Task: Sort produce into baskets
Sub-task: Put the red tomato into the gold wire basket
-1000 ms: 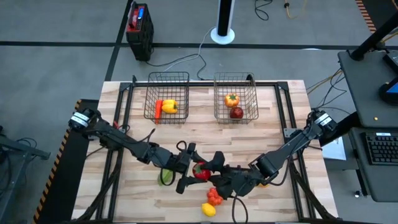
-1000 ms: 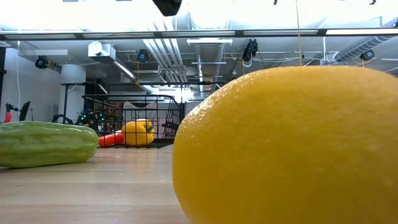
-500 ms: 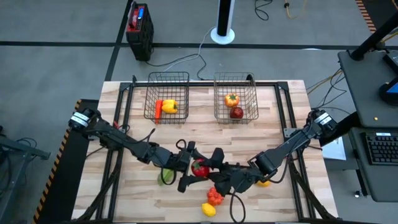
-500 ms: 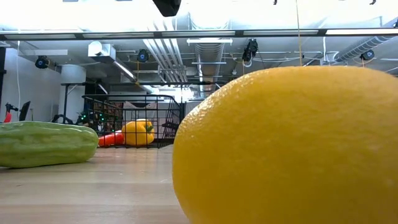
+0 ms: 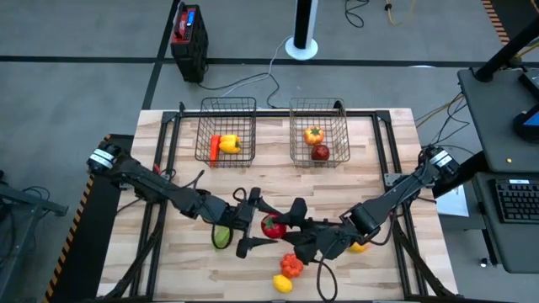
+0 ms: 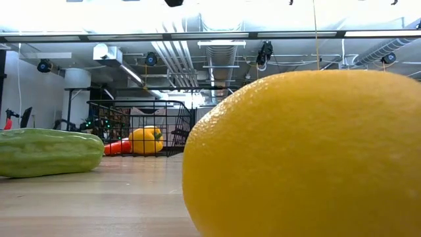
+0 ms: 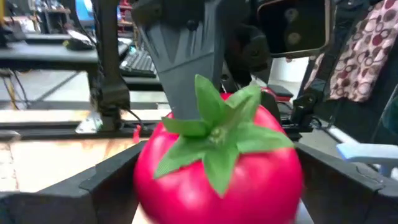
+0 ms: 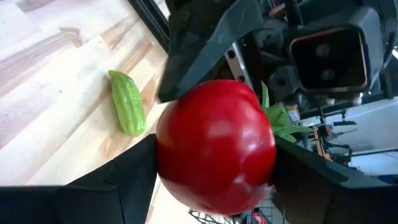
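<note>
Near the front middle of the wooden tabletop [image 5: 370, 168] both grippers meet at one red tomato [image 5: 271, 226]. The left gripper [image 5: 253, 225] has a finger on each side of the tomato, and in the left wrist view the tomato [image 7: 217, 171] fills the space between the jaws, with its green leaves toward the camera. The right gripper [image 5: 296, 225] reaches the same tomato from the other side – in the right wrist view the tomato [image 8: 214, 145] sits between its jaws too, but only the right one is closed on it, above the tabletop. A green cucumber [image 5: 222, 236] lies on the tabletop just beside the left gripper. Closer to the front edge lie an orange pepper [image 5: 290, 266] and a lemon [image 5: 283, 284], and the lemon [image 6: 302, 155] is very big in the low view. At the back stand two wire baskets – the left basket [image 5: 227, 105] holds a yellow pepper [image 5: 230, 144] and a carrot [image 5: 215, 148], the right basket [image 5: 317, 108] holds an orange tomato [image 5: 314, 133] and a dark red apple [image 5: 320, 152]
</note>
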